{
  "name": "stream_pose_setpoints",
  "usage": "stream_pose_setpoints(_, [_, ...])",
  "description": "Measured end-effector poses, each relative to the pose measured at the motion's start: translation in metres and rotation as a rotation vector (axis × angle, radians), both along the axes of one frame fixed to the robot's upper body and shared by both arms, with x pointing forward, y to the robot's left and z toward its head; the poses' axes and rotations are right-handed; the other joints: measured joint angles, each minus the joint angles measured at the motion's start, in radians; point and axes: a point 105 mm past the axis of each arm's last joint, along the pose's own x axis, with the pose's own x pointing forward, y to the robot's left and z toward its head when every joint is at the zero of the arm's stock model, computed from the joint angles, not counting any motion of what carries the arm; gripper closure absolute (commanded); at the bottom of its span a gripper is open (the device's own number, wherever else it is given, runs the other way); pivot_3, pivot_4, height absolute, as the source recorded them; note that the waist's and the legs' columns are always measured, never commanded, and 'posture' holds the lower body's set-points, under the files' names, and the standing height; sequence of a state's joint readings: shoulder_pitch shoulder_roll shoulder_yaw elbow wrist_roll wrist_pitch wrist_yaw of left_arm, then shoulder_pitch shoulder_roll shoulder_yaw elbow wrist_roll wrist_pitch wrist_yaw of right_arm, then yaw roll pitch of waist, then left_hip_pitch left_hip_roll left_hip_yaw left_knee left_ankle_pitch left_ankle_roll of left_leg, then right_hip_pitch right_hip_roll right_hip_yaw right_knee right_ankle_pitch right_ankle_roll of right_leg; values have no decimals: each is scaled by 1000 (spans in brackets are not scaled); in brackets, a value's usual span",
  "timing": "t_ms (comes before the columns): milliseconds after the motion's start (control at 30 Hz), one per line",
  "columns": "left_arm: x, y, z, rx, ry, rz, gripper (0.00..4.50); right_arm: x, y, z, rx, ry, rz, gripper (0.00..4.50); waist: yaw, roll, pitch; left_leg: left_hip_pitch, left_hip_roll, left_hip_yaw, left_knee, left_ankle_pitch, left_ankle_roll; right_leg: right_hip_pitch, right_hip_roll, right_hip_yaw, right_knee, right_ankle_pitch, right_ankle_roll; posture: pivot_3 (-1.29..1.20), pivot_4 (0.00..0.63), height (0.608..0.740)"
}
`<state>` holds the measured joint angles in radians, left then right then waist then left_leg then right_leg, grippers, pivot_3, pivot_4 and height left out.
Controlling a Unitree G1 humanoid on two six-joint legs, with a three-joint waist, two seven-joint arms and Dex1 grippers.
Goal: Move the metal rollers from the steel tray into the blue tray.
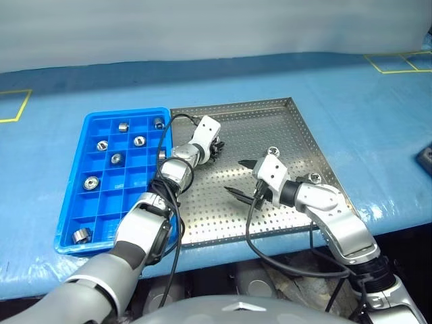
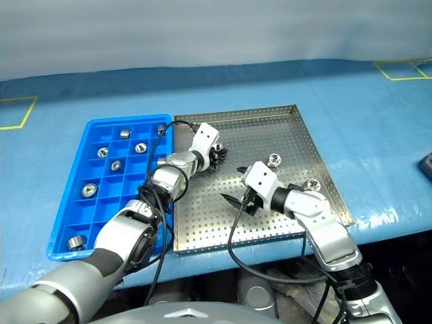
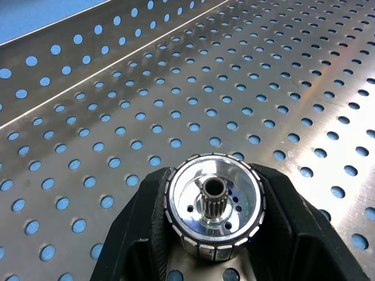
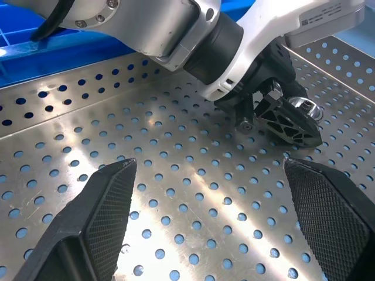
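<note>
On the perforated floor of the steel tray (image 1: 270, 121), my left gripper (image 1: 216, 150) is shut on a metal roller (image 3: 214, 211), a shiny ring with a toothed hub, which sits between the two black fingers (image 3: 137, 234). Two more metal rollers (image 1: 273, 152) (image 1: 314, 178) lie on the steel tray's right side. Over the middle of the tray my right gripper (image 1: 237, 177) stands open with nothing in it, pointing at the left gripper (image 4: 281, 114). To the left, the blue tray (image 1: 125, 114) holds several rollers (image 1: 139, 141) in separate compartments.
The two trays sit side by side on a blue table top (image 1: 364, 115) with yellow tape marks (image 1: 398, 62). A dark object (image 1: 425, 158) lies at the far right edge. Black cables (image 1: 169, 135) loop along both arms.
</note>
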<state>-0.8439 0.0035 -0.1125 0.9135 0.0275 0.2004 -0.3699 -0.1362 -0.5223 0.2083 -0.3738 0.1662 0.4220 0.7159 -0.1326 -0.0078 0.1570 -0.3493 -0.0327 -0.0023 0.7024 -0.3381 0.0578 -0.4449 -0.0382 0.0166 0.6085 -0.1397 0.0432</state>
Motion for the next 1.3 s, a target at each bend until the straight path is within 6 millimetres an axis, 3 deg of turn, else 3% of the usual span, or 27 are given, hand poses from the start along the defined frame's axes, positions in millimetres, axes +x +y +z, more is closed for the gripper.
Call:
stream_pose_setpoints(267, [-3, 12, 2, -7, -33, 19, 2745, 0, 2, 1, 2, -3, 9, 273, -1, 0, 0, 0, 0, 0, -1, 0, 0, -1, -1, 0, 0, 0, 0, -230, 150, 740])
stream_pose_setpoints(400, [-12, 37, 26, -15, -110, 10, 2745, 1, 4, 1, -4, -6, 20, 273, -2, 0, 0, 0, 1, 0, -2, 1, -2, -2, -1, 1, 1, 0, 0, -186, 150, 740])
stream_pose_setpoints(633, [-77, 126, 64, 115, -104, -8, 2745, 17, -3, 0, -70, -23, 48, 273, 19, 1, 0, 0, 3, -2, -3, 2, -6, -2, 1, 0, 2, -2, -3, -76, 150, 740])
stream_pose_setpoints(733, [-106, 148, 73, 151, -80, 15, 2745, 22, 7, 8, -37, -37, 99, 273, 50, 0, 1, 0, 4, -2, -3, 2, -6, -2, 1, -2, 2, -3, -5, -23, 150, 740])
stream_pose_setpoints(933, [-144, 172, 83, 181, -55, 126, 2745, 19, 38, 29, 149, -37, 227, 273, 113, 0, 1, 0, 5, -6, -3, 1, -7, -1, 1, -7, 1, -5, -8, 47, 150, 740])
stream_pose_setpoints(1033, [-160, 186, 86, 211, -44, 218, 2745, 20, 39, 26, 139, -15, 258, 273, 132, -1, 1, 0, 4, -7, -3, 1, -7, 0, 1, -8, 1, -6, -10, 64, 150, 740])
stream_pose_setpoints(1300, [-178, 192, 71, 254, 36, 282, 2745, 13, 45, 10, 74, 42, 319, 273, 148, -1, 1, 1, 5, -8, -3, 3, -11, 1, 3, -9, 2, -8, -13, 77, 150, 740])
